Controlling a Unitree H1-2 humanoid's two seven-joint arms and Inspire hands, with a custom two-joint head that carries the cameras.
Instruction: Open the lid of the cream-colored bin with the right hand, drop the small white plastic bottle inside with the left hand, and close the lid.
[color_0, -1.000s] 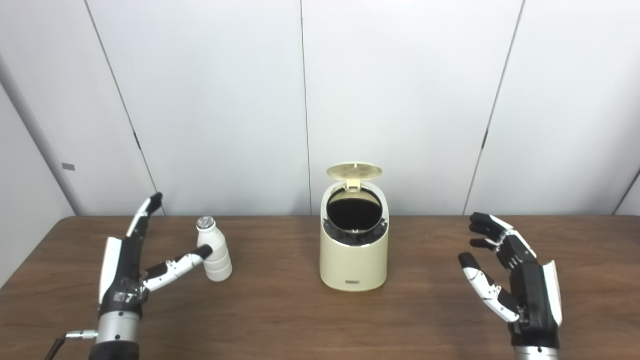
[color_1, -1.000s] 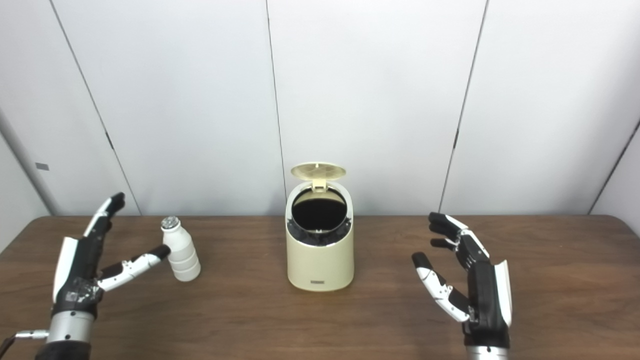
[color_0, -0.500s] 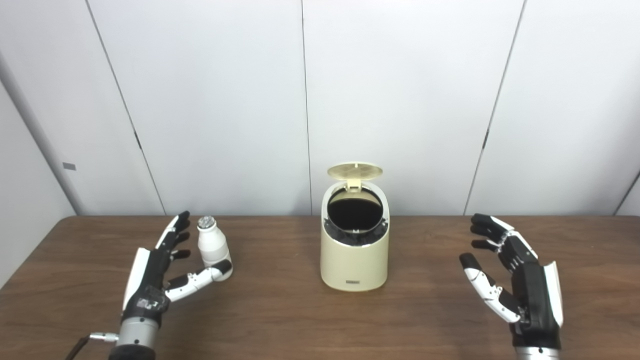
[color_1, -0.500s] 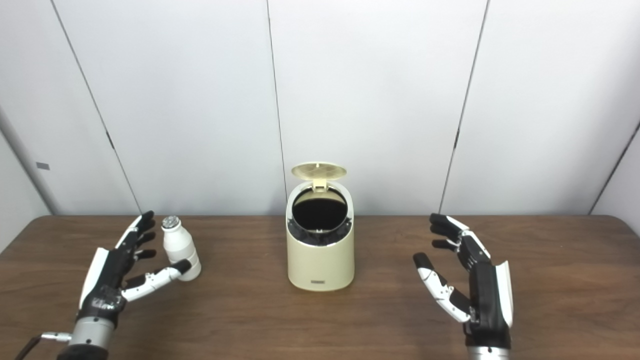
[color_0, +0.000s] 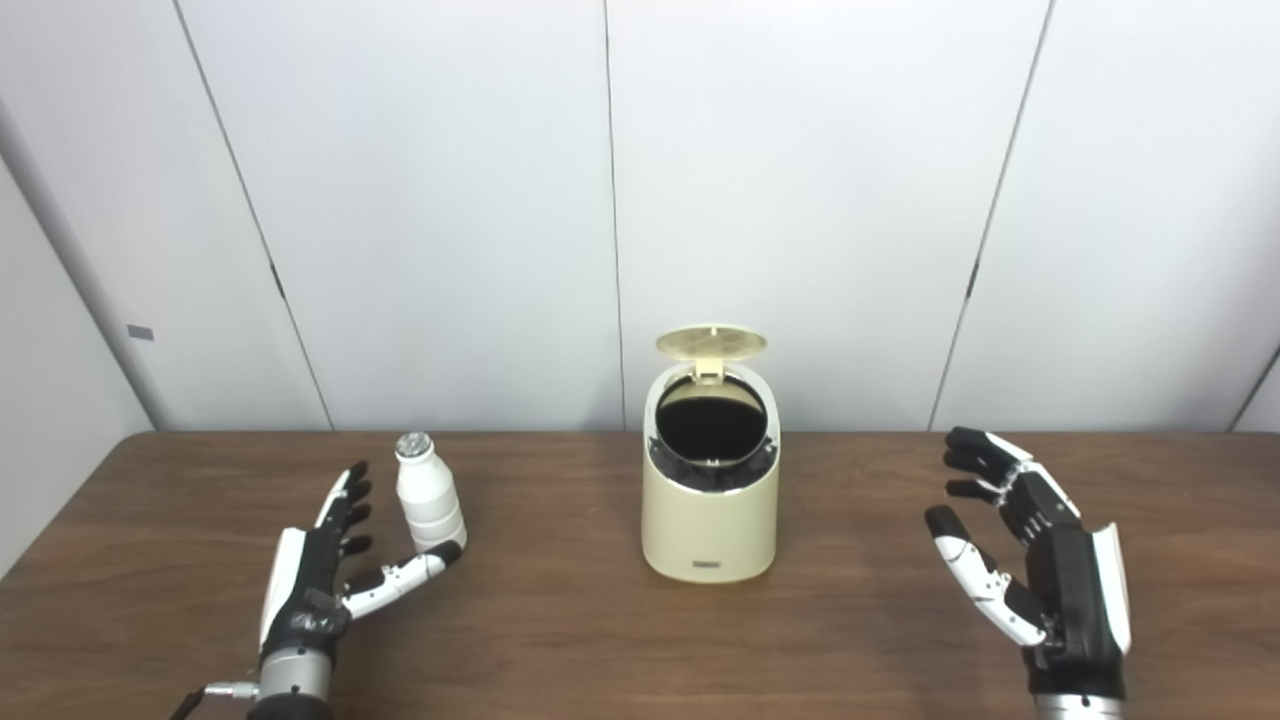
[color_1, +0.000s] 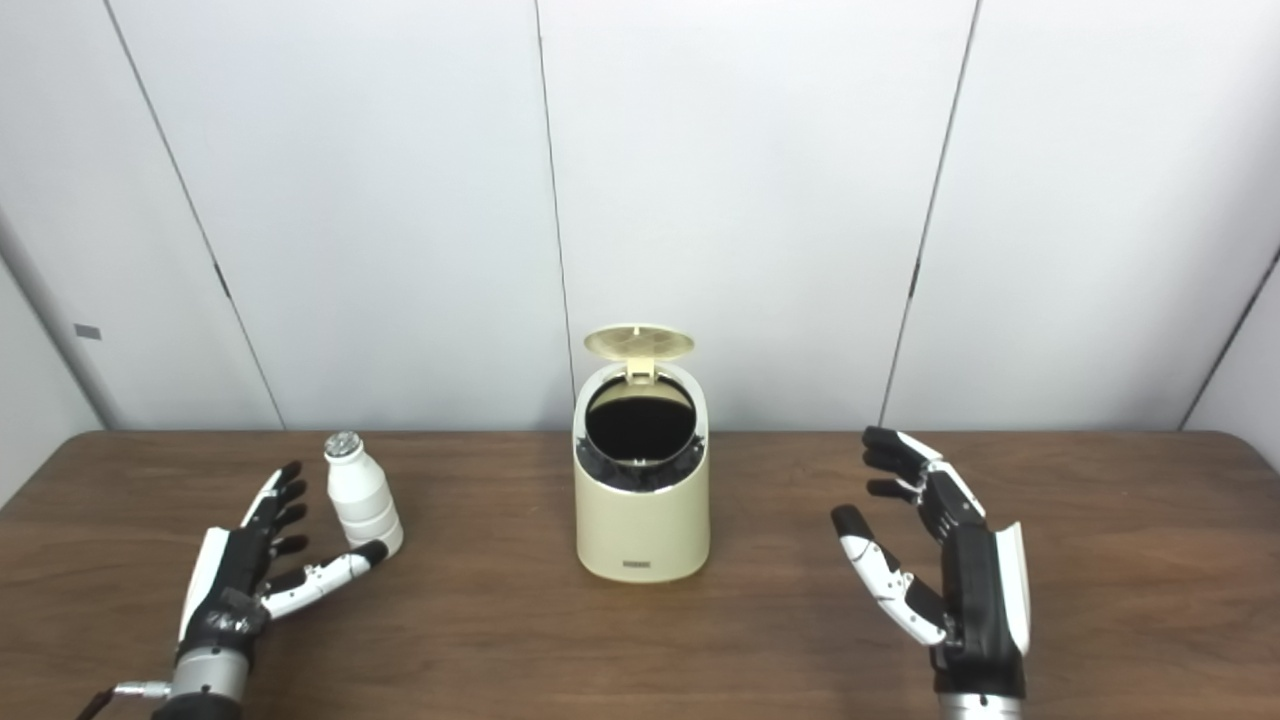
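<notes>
The cream-colored bin (color_0: 710, 520) stands mid-table with its round lid (color_0: 711, 343) tipped up at the back and the dark opening showing. The small white plastic bottle (color_0: 427, 497) with a silver cap stands upright on the table left of the bin. My left hand (color_0: 322, 575) is open, low near the table, just left of and in front of the bottle; its thumb tip reaches the bottle's base. My right hand (color_0: 1040, 565) is open and empty, held above the table right of the bin.
The brown wooden table (color_0: 640, 640) runs the width of the view, its back edge against white wall panels (color_0: 800, 200). A cable trails from my left wrist at the bottom edge.
My left hand has dropped lower and shifted slightly to the right, staying open beside the bottle. The bottle, the bin and my right hand have stayed in place.
</notes>
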